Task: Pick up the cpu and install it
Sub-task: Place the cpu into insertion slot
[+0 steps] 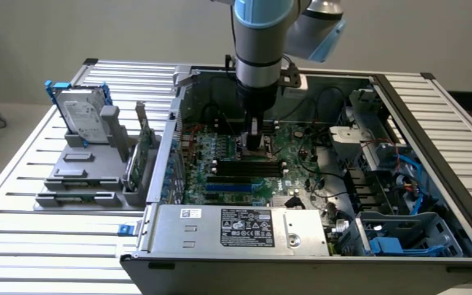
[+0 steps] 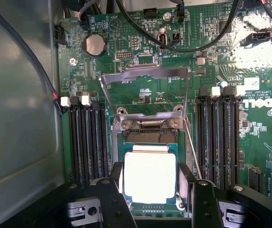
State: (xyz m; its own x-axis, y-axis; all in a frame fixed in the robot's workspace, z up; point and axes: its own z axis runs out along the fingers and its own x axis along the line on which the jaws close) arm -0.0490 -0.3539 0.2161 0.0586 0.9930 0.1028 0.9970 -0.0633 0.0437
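The claw [image 2: 151, 186] is clamped on two opposite edges of the small, flat, square, silvery-topped cpu [image 2: 150, 180]. It holds the cpu at the open, dark, metal-framed motherboard socket [image 2: 150, 137], mid-frame in the exterior view. The cpu is likely light, stiff, slick-topped and fragile underneath, so the edges are the place to hold it.

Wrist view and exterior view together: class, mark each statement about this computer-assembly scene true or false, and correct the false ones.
1. The socket's load plate is flipped open. True.
2. The cpu sits between the fingers of the gripper. True.
3. The hard drive is mounted inside the case. False: it stands on the grey stand, on the exterior view's left of the case.
4. The memory slots beside the socket hold modules. False: they look empty.
5. A round coin battery sits on the motherboard. True.
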